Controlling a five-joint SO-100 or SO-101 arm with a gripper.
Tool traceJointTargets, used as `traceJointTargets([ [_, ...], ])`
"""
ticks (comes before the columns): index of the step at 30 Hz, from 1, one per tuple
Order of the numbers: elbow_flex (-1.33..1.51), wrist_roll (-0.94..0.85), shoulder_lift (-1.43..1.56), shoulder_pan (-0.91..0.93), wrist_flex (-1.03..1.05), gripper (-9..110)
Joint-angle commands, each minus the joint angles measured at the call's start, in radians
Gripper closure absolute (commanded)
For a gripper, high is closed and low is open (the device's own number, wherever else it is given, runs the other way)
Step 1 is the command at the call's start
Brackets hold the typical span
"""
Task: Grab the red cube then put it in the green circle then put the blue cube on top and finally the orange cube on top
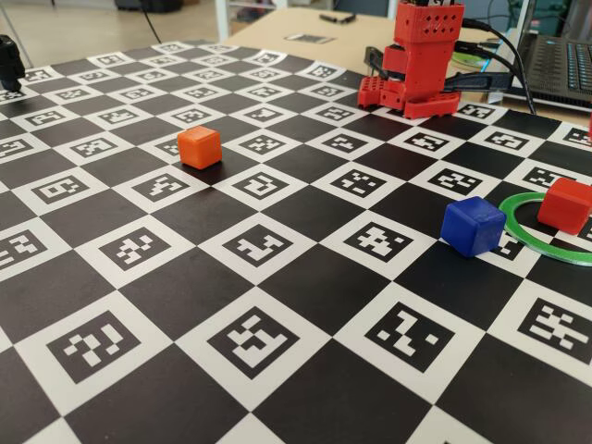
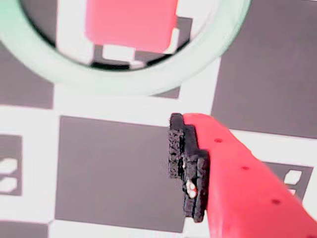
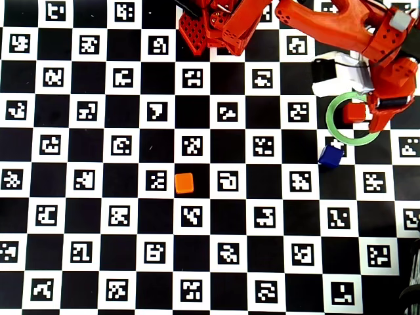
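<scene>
The red cube (image 3: 354,113) lies inside the green circle (image 3: 331,125) at the right of the board, toward the ring's right side in the fixed view (image 1: 564,204). My gripper (image 3: 372,122) hovers just beside that cube, open and empty. In the wrist view only one red finger with its black pad (image 2: 187,166) shows, with bare board next to it and the red cube (image 2: 131,25) in the green circle (image 2: 124,82) above it. The blue cube (image 3: 331,156) rests just outside the ring (image 1: 532,242). The orange cube (image 3: 184,183) sits alone mid-board.
The arm's red base (image 3: 216,26) stands at the board's far edge, and its upper links (image 3: 341,23) reach over the ring. A laptop (image 1: 564,65) and black cables (image 1: 499,46) lie beyond the board. A black object (image 1: 9,60) stands at the far left.
</scene>
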Motion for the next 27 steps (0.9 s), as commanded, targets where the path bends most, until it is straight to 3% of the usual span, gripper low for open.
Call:
traceJointTargets([
  [1,-0.143,-0.049,0.095,0.058,0.083,67],
  [5,-0.204,-0.115,0.094,0.149,0.140,67],
  [13,-0.147,-0.207,0.098,0.265,0.166,52],
  [20,-0.075,-0.184,0.038,0.258,0.149,52],
  [27,0.086,-0.149,-0.017,0.209,0.006,52],
])
